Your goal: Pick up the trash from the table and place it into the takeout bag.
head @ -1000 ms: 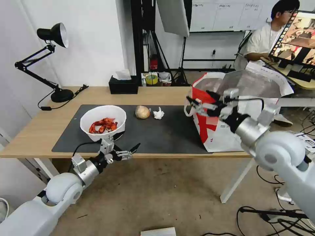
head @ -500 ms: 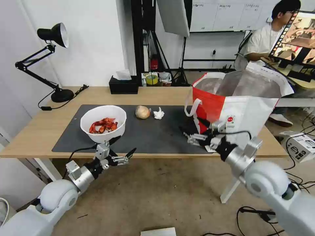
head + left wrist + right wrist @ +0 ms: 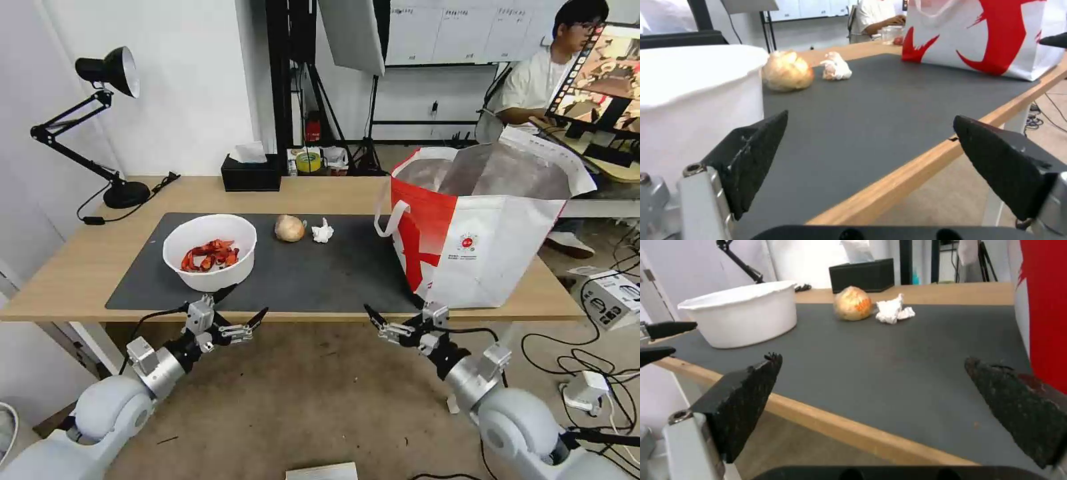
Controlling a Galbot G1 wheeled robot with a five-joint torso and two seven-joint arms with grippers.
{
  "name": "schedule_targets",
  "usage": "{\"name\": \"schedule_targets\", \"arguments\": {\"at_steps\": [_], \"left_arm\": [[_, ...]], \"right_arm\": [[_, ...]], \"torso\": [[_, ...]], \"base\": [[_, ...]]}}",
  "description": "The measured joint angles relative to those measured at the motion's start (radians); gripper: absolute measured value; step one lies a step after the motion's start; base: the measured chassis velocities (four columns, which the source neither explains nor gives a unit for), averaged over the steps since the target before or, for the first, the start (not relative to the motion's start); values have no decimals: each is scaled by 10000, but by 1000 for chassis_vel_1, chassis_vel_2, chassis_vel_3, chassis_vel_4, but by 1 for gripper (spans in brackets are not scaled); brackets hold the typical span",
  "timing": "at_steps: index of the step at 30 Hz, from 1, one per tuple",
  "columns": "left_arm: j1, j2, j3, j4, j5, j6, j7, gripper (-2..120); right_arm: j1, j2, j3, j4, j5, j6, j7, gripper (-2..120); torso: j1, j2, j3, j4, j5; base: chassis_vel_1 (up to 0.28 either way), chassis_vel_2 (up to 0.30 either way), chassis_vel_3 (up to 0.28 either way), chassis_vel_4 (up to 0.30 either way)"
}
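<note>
Both arms have dropped since a second ago: the right gripper point(image 3: 393, 319), which was up at the bag's point(image 3: 487, 253) side, now hangs just above table height at the front edge, fingers spread and empty. Its partner, the left gripper point(image 3: 242, 307), sits just above table height at the edge in front of the bowl point(image 3: 209, 252), fingers also spread. On the mat point(image 3: 320, 273) the tan ball point(image 3: 289, 228) and tissue wad point(image 3: 322, 231) lie side by side, between bowl and bag.
</note>
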Motion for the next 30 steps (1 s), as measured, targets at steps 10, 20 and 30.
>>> {"name": "schedule_targets", "arguments": {"at_steps": [10,20,30], "left_arm": [[442,-106,-446,-78,102,-101,144,100],[808,-260,-801,-191,323,-100,-169,100],[1164,-504,-1016,-224,732,-99,-616,100]], "right_arm": [[-258,263,-196,109,-343,196,321,100],[-500,457,-273,397,-740,220,1495,100],[-634,540,-242,380,-765,264,1707,100]], "torso": [[0,0,0,0,1],[0,0,0,0,1],[0,0,0,0,1]], "base": [[0,0,0,0],[0,0,0,0],[0,0,0,0]]}}
